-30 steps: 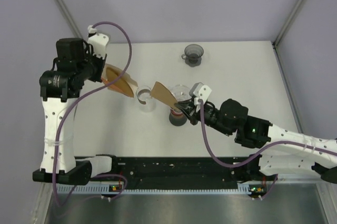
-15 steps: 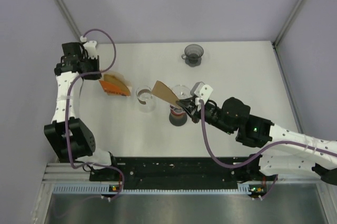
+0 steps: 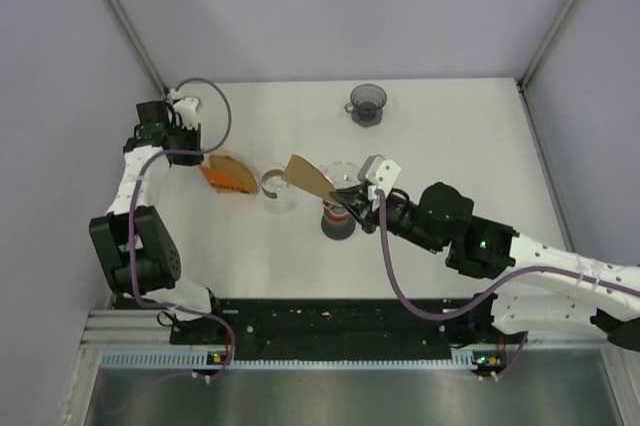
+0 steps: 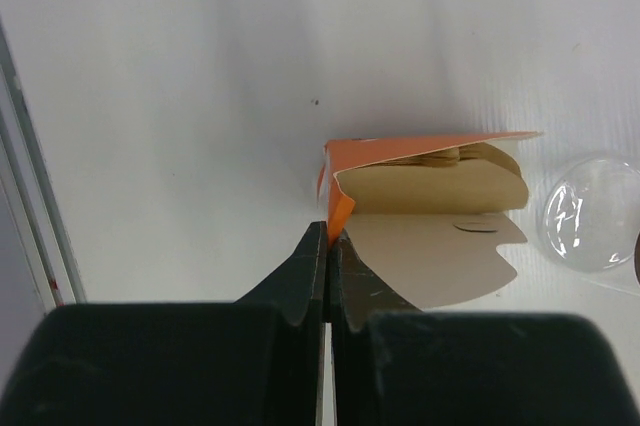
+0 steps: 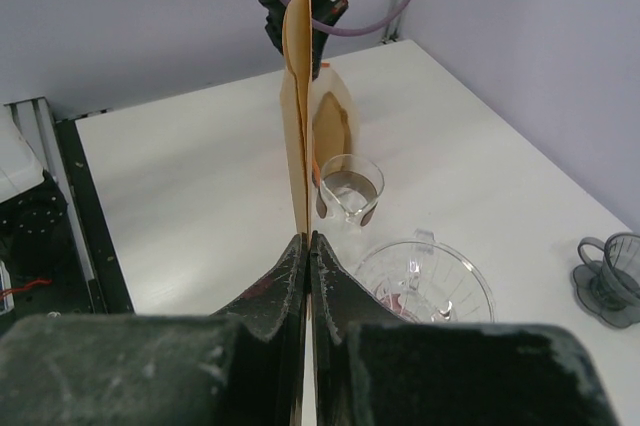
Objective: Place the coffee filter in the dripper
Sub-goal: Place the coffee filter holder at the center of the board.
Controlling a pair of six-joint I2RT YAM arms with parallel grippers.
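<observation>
Two grippers are in view, both closed on paper goods.

Right gripper (image 5: 306, 241): jaws pressed together with no visible gap, pinching the lower edge of the brown coffee filter (image 5: 296, 96). From the wrist camera the filter stands upright and edge-on, folded flat. From the overhead camera it (image 3: 307, 178) fans out from the right gripper (image 3: 345, 198) toward the left, raised above the table (image 3: 450, 126). It is not in the clear dripper (image 5: 425, 281), which sits just beside the jaws on the right with something dark showing beneath its bowl. A small glass (image 5: 350, 186) stands near the filter, beyond the dripper.

Left gripper (image 4: 326, 236): jaws closed tight, nipping the corner of the orange filter packet (image 4: 420, 151). The packet lies open on the table, with tan filters visible inside and a pale flap spread below. The small glass is near the packet's far end, apart from it.

Overhead, a grey handled cup (image 3: 367, 103) stands alone at the far edge, well apart from both grippers.
</observation>
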